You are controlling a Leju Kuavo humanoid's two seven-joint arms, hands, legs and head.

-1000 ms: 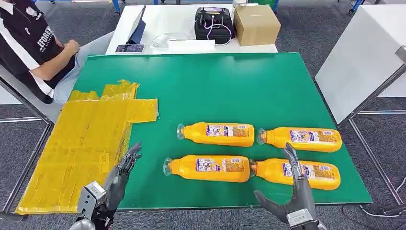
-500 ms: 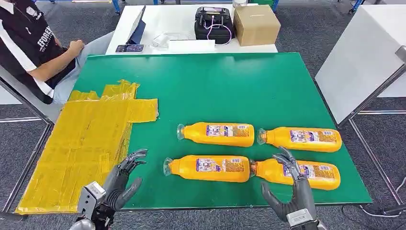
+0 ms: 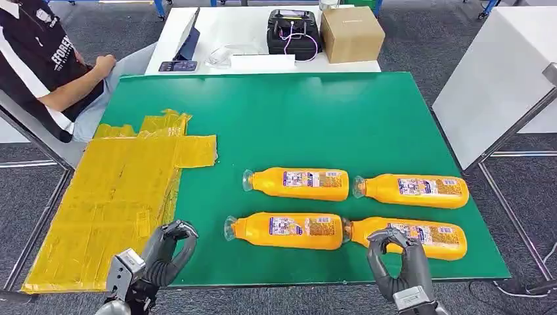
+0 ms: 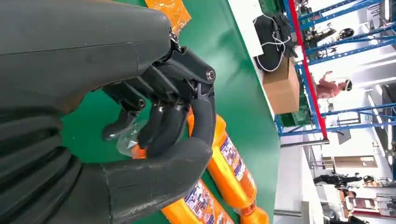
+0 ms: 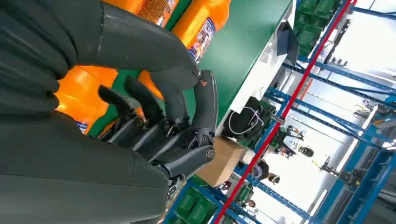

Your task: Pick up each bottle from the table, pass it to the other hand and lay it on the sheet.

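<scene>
Four orange bottles are lying on their sides on the green bench [image 3: 368,118], arranged in two rows of two, all with necks pointing toward the yellow sheet [image 3: 111,203]. The far-left bottle [image 3: 297,184] and the far-right bottle [image 3: 412,190] are lying nearly end to end; the near-left bottle [image 3: 288,230] and the near-right bottle [image 3: 427,235] are lying likewise in the row closer to the robot. The sheet is covering the left part of the bench, well apart from the bottles, with nothing lying on it.

The right hand [image 3: 393,261] is hovering at the near edge of the bench, just in front of the near-right bottle, its fingers curled inward toward the thumb and enclosing nothing; the right wrist view is confirming the curled fingers [image 5: 154,116] with orange bottles beyond them. The left hand [image 3: 169,252] is hovering at the near edge between the sheet and the near-left bottle, fingers likewise curled in with nothing held; the left wrist view is showing its fingers [image 4: 163,116] folded against the thumb.

A person in a dark striped shirt [image 3: 46,59] is sitting beside the far-left corner. A white table [image 3: 217,39] beyond the bench is carrying a cardboard box [image 3: 351,33] and a black case [image 3: 293,31].
</scene>
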